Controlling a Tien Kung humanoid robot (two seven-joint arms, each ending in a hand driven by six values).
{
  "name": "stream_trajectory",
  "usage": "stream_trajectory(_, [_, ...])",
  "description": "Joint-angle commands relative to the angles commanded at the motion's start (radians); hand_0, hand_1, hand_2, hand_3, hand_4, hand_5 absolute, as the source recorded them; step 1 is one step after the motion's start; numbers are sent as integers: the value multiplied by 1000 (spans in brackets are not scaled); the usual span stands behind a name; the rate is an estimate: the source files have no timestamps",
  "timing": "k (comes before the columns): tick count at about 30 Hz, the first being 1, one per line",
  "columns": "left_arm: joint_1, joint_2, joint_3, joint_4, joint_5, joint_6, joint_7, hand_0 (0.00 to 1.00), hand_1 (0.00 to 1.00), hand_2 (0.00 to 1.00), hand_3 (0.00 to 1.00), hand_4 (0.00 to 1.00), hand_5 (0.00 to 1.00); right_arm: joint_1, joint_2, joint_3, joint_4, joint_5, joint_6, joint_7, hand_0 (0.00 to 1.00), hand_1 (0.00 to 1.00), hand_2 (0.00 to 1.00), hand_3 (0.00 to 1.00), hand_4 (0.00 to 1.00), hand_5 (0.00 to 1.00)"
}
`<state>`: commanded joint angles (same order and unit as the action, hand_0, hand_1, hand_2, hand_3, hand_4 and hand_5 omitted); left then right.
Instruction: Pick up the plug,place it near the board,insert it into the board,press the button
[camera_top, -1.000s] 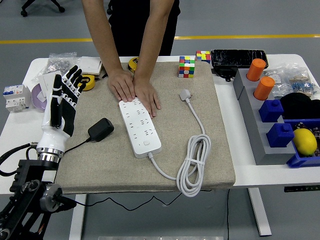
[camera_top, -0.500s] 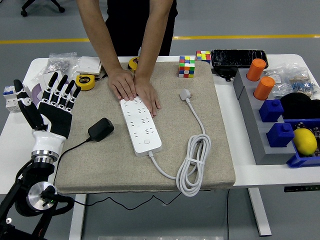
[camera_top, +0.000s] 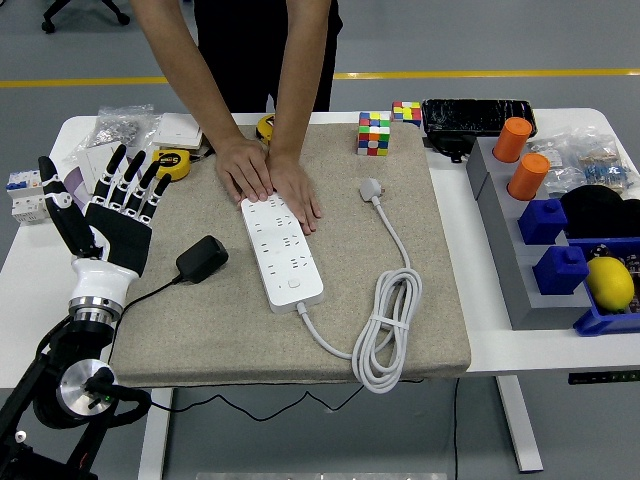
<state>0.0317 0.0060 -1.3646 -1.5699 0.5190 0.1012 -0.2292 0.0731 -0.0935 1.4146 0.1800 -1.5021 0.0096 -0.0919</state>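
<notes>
Left hand (camera_top: 110, 215): it has turned since a second ago, when it stood edge-on with the fingers together; now the palm faces the camera and the fingers (camera_top: 135, 180) are spread wide, holding nothing. Compared with half a second ago it sits a little nearer to the mat.
Meaning for the task: in my judgement this is the opening of the hand before the first step, the pick-up; nothing is grasped yet.
Black plug (camera_top: 201, 258): it lies flat on the beige mat (camera_top: 440, 330), near the mat's left edge, to the right of the palm and lower than the fingertips, apart from them. Its thin black cable runs down-left, probably passing under the wrist, but there the view is not clear.
Person's hands (camera_top: 268, 178): both press on the far end of the white power strip (camera_top: 281, 255) and keep it steady, as before.
White plug (camera_top: 372, 189): unused, right of the strip.
Right hand: not in view.
</notes>
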Motion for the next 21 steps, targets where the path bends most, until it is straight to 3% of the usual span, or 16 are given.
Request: stream_trajectory(21, [1, 1, 0, -3, 17, 8, 11, 725, 688, 655, 719, 998, 998, 1, 0, 9, 0, -4, -1, 0, 861, 740, 733, 762, 998, 834])
